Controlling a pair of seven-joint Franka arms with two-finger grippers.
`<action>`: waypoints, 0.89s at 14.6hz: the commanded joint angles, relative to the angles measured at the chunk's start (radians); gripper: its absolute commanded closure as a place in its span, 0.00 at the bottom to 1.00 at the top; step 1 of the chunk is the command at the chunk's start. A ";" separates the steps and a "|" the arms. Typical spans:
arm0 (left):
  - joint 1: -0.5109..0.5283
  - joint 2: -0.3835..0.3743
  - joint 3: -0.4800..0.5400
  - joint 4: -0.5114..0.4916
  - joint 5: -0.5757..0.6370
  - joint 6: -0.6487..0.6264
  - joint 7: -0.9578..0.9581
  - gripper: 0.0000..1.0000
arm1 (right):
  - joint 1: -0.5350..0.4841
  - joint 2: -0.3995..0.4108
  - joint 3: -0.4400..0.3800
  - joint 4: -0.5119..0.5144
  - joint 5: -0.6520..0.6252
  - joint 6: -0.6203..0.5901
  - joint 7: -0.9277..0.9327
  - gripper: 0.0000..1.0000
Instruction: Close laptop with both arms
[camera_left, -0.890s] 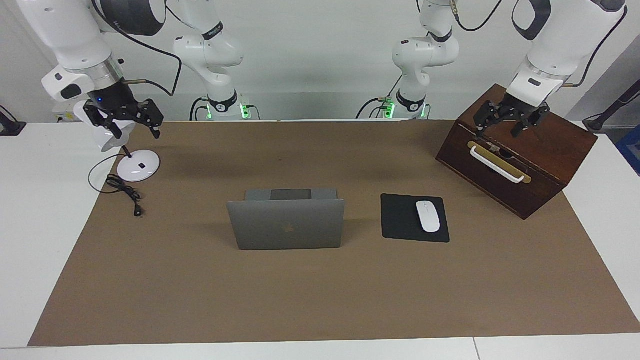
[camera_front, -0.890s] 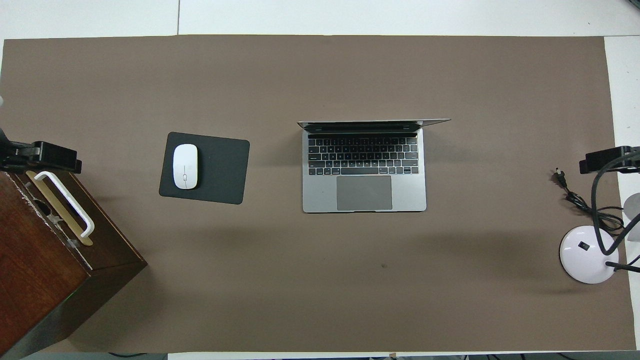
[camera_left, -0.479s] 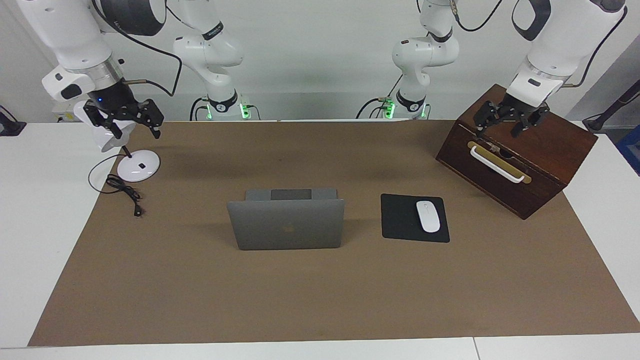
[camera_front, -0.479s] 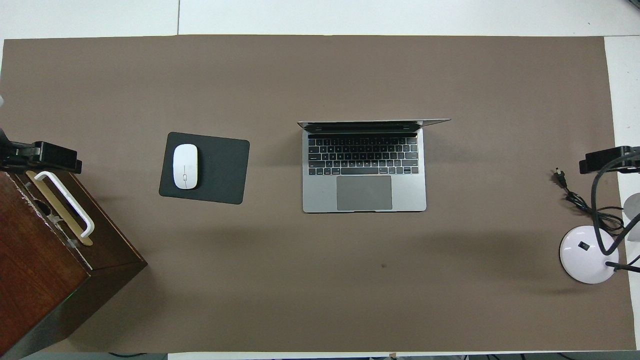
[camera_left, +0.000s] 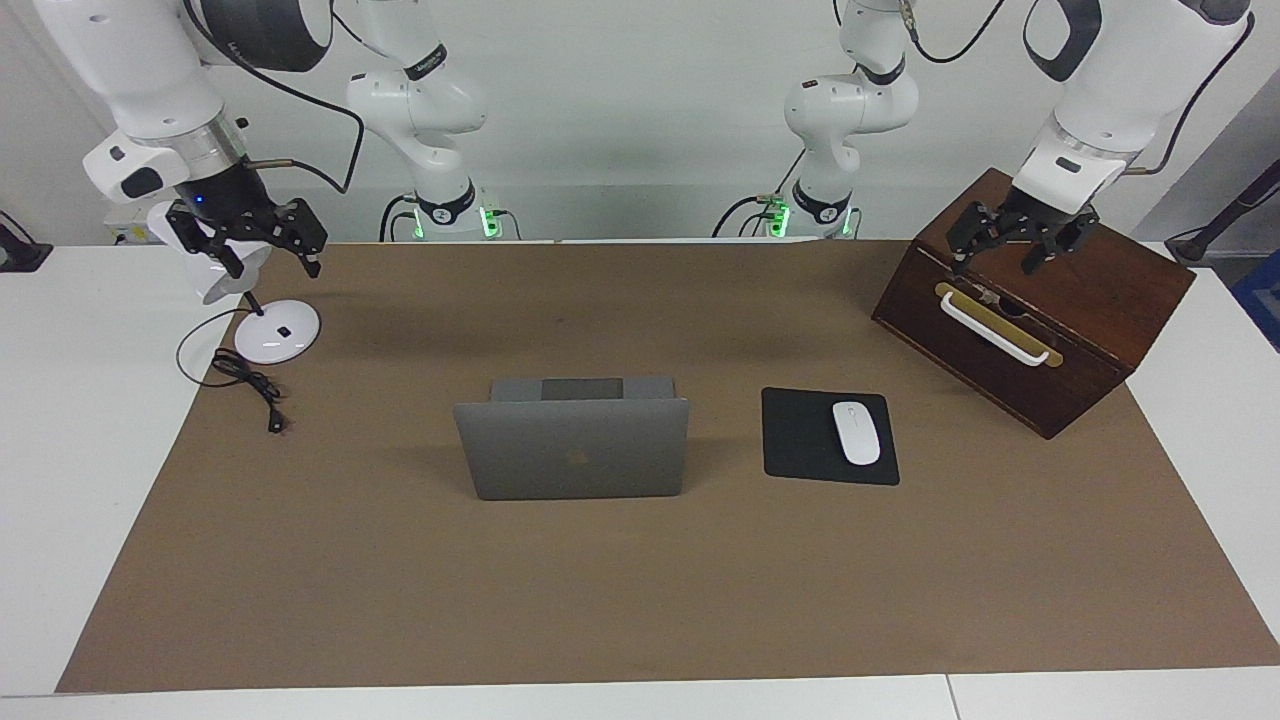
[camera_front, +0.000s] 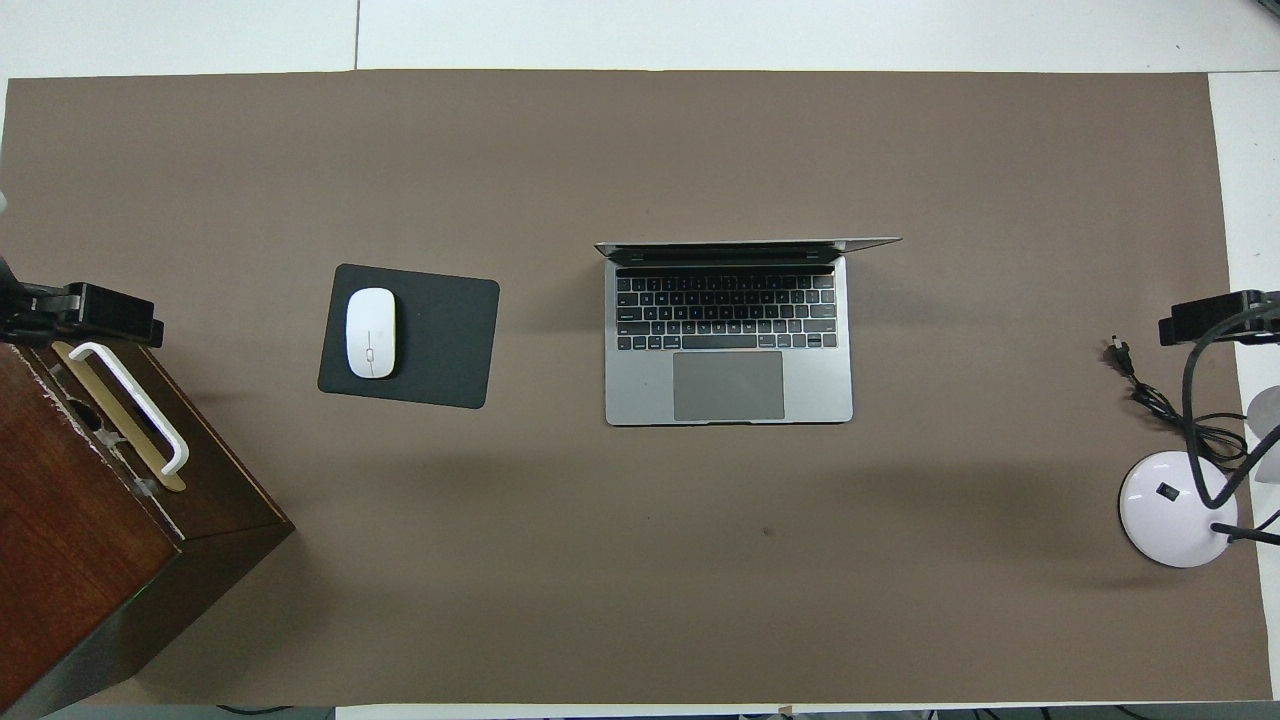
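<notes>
Nothing closed yet: both claws wait, spread and empty, at the table's ends.

The left gripper hangs with fingers apart over the wooden box; the right gripper, equally spread and holding nothing, hangs over the desk lamp. The laptop stands mid-table with its lid upright, beside the mouse pad, well apart from either claw. Reaching, contacting the lid and folding it down all remain.
</notes>
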 joint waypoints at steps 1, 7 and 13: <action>-0.011 -0.029 0.009 -0.035 0.021 0.017 -0.012 0.00 | -0.006 -0.025 0.007 -0.034 0.001 0.033 0.001 0.00; -0.011 -0.027 0.007 -0.029 0.019 0.034 -0.026 1.00 | 0.002 -0.025 0.010 -0.034 0.001 0.034 0.009 0.00; -0.003 -0.021 0.007 -0.029 -0.028 0.091 -0.031 1.00 | -0.001 -0.025 0.013 -0.032 0.002 0.034 0.009 0.00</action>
